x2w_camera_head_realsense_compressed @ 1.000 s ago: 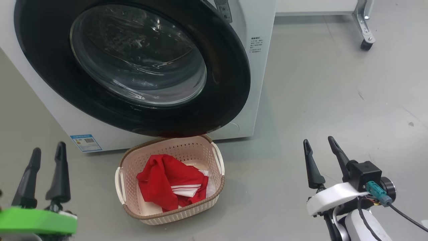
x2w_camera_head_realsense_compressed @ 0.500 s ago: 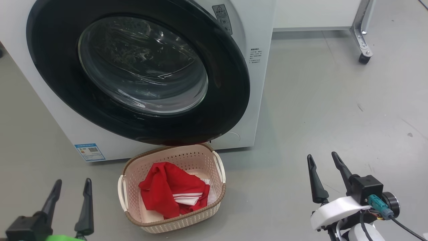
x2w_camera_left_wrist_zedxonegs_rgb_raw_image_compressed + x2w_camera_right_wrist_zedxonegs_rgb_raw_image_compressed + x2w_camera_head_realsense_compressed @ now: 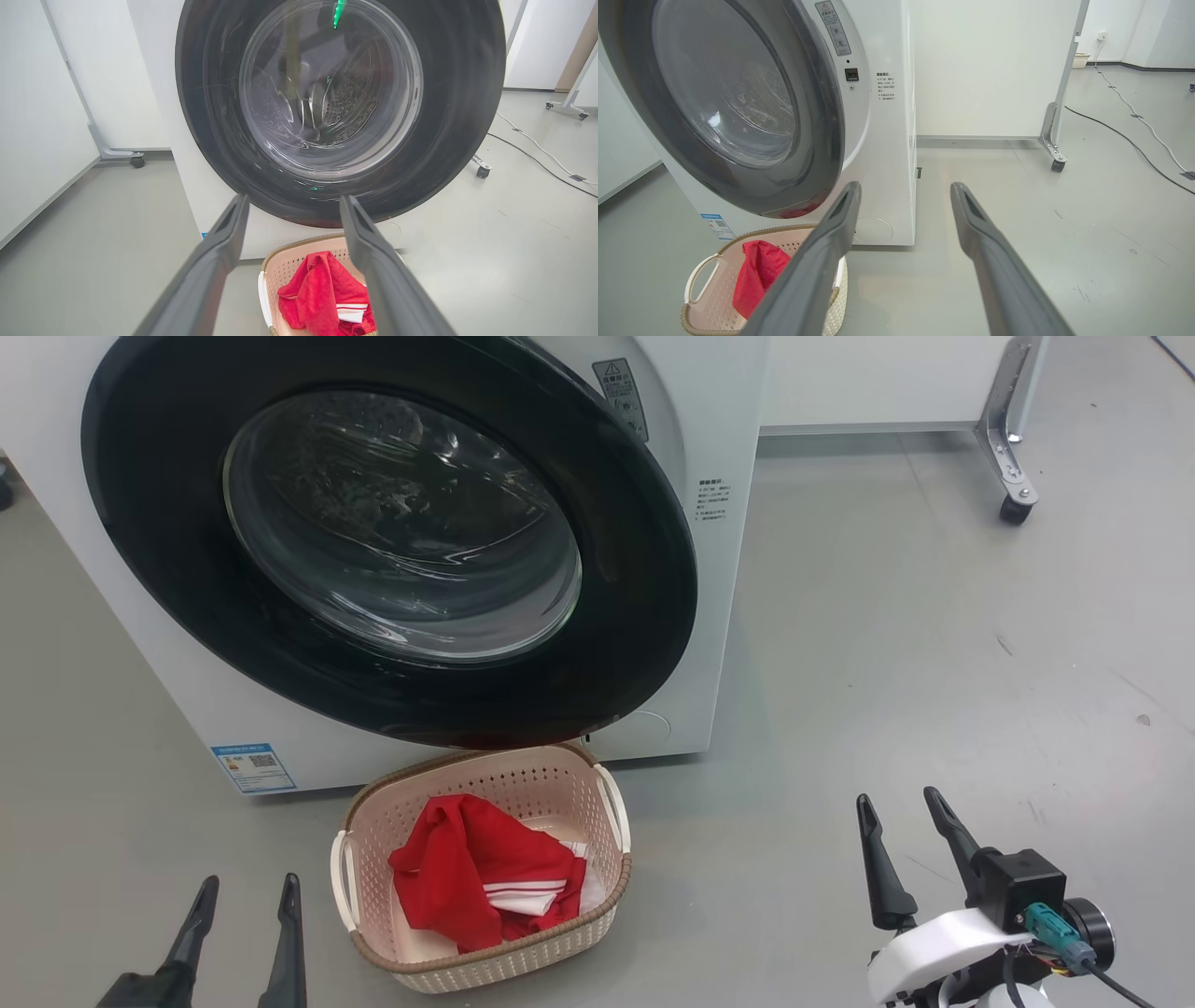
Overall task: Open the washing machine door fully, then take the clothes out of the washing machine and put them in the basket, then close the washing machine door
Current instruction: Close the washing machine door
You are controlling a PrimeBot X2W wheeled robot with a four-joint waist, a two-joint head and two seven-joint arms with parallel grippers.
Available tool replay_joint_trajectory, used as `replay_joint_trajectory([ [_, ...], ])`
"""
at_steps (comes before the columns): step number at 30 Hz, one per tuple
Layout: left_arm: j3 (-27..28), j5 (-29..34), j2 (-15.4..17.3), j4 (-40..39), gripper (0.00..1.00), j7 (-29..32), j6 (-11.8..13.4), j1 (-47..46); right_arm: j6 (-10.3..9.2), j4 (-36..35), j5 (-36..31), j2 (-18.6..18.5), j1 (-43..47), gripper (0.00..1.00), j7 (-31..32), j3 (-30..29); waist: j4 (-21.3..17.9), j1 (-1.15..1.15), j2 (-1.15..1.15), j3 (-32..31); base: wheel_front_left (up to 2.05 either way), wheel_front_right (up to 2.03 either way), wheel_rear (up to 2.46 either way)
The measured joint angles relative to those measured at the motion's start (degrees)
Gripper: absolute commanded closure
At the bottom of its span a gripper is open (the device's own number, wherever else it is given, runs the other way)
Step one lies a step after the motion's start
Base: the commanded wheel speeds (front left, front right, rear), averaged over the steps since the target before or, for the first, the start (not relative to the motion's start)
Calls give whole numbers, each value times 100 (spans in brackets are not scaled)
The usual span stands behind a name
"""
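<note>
Washer door [image 3: 644, 635] looks ajar, free edge approx. 11 o'clock from R gripper [image 3: 898, 798], which sits nearer than L gripper [image 3: 250, 882]; both spread open, empty; clothes [image 3: 448, 868] in basket [image 3: 504, 971].

From my end this reads as a lab or test room rather than a home laundry. The washing machine [image 3: 724, 644] stands by itself on a smooth, seamless grey floor [image 3: 934, 616] that is scuffed in places. Beside it is a plain white partition panel [image 3: 994, 70] on a metal foot with a castor [image 3: 1058, 165], and I see another wheeled foot [image 3: 133, 160] on the machine's other side. A white cable [image 3: 1134, 115] runs across the floor toward the far wall, held down with tape at spots. The side wall [image 3: 37, 93] is bare white, like an office fit-out.
</note>
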Motion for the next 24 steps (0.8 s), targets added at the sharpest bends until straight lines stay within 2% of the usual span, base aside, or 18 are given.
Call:
replay_joint_trajectory([
  [23, -59, 134, -113, 235, 0, -207, 188, 16, 0, -45, 0, 26, 91, 0, 0, -4, 25, 0, 0, 30, 0, 0, 0],
  [24, -59, 134, -113, 235, 0, -207, 188, 16, 0, -45, 0, 26, 91, 17, 0, -4, 25, 0, 0, 30, 0, 0, 0],
])
